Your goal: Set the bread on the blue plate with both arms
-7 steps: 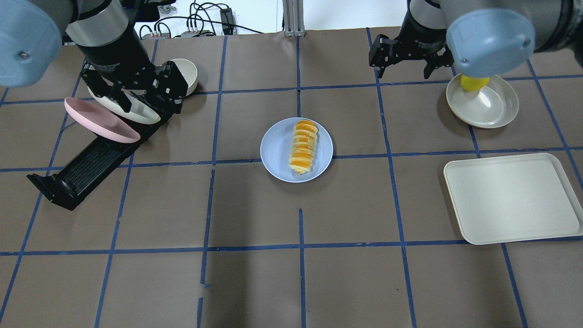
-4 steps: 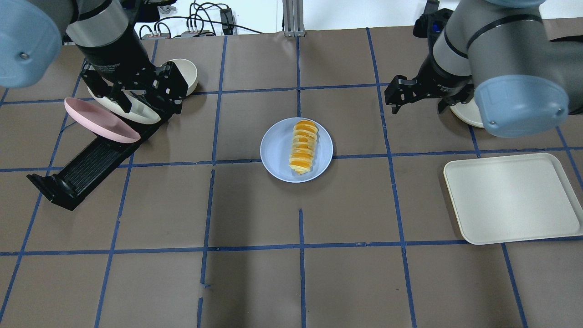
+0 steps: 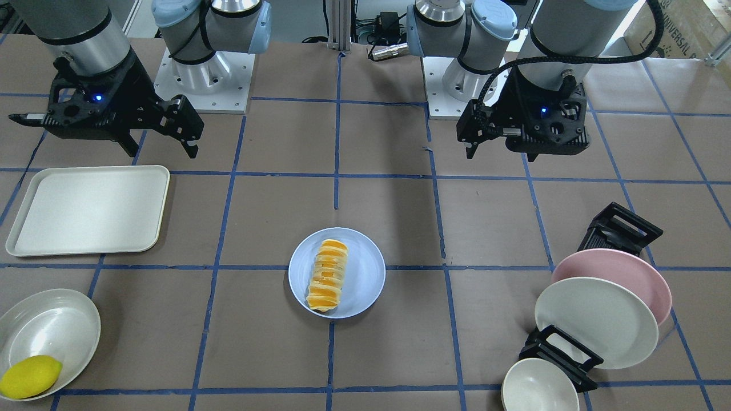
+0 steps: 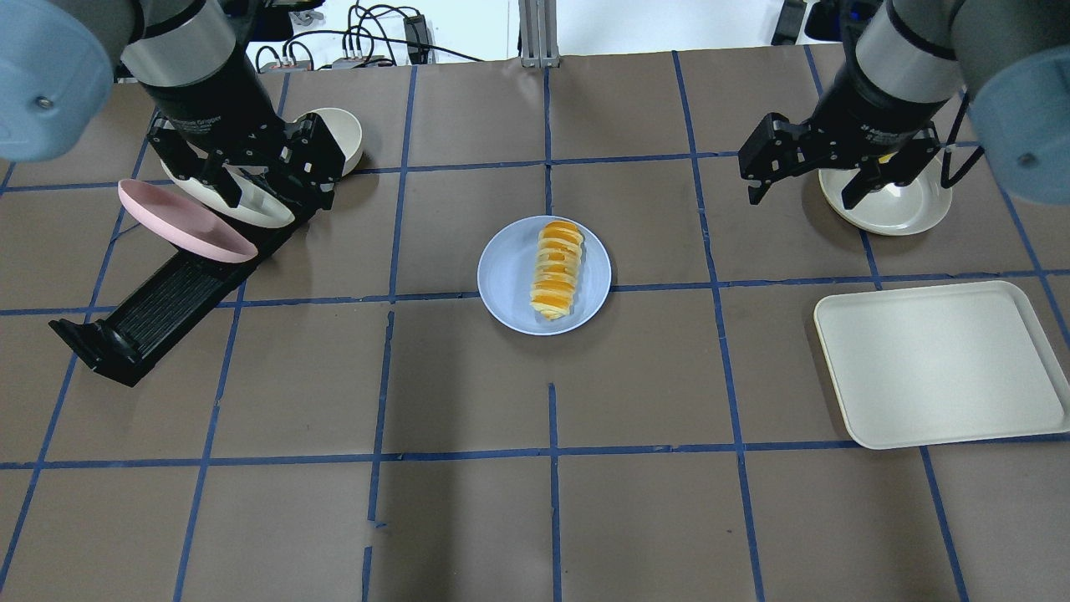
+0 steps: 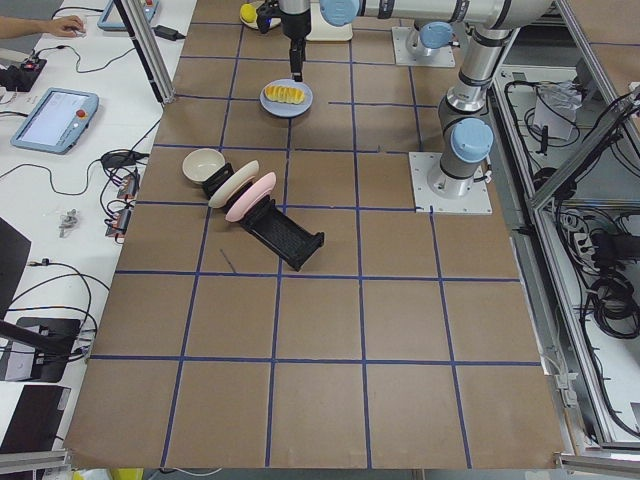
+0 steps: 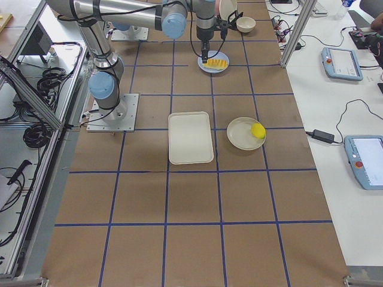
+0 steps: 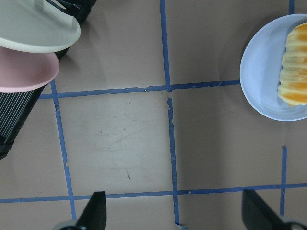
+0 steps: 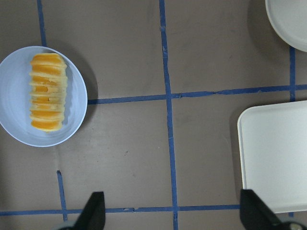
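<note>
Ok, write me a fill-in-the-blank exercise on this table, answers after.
On the blue plate lies the ____. The white dish holds a yellow ____. The left gripper and the right gripper both stand ____, holding nothing. In the black rack, the pink plate leans beside a ____ plate.
Missing words: bread; lemon; open; white.

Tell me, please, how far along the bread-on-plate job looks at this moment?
Done: the bread lies lengthwise on the blue plate at the table's middle. In hand: nothing. The left gripper and the right gripper are both open and empty, each hanging well off to its own side of the plate. Left: no placing step appears outstanding.
</note>
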{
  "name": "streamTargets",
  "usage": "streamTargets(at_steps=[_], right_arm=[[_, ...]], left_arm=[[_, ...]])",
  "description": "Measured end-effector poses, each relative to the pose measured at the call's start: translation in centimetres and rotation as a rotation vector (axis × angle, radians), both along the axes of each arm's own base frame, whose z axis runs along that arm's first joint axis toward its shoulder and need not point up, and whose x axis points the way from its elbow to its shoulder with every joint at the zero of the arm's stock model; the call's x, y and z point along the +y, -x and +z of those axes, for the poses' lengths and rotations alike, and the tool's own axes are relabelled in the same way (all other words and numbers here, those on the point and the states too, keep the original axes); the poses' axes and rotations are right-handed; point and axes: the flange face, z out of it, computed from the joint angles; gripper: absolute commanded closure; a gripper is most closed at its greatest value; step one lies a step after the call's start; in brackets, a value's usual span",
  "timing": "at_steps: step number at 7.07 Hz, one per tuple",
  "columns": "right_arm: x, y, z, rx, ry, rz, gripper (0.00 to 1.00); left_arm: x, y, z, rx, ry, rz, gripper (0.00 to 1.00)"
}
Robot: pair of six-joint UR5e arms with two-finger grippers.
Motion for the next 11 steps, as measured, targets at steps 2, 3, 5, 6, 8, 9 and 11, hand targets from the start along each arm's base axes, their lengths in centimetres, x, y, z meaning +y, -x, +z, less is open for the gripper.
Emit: streamTargets(at_steps=[2,3,5,6,8,9,11], right_arm=[[-1.7,0.0,1.8,0.006,-0.02,0.002,0.0],[-2.0,0.1,1.8,0.01,-0.031,0.005,0.0],[-2.2,0.2,1.8,0.022,-0.033,0.006,0.0],[-2.2,0.4,1.9,0.045,-0.027,0.001,0.0],[-2.0,0.6,1.9,0.076,-0.025,0.002,0.0],[-1.9,0.6,1.8,0.079,-0.026,0.012,0.0],[-1.8,0.6,1.6,0.081,-0.028,0.049,0.0]], left_arm=[[0.0,0.0,0.0,0.0,0.0,0.0,0.0],[0.0,0.0,0.0,0.001,0.0,0.0,0.0],[0.0,0.0,0.0,0.0,0.0,0.0,0.0],[0.0,0.0,0.0,0.001,0.0,0.001,0.0],[0.0,0.0,-0.1,0.0,-0.001,0.001,0.0],[0.0,0.0,-0.1,0.001,-0.001,0.002,0.0],[0.0,0.0,-0.1,0.001,-0.001,0.002,0.0]])
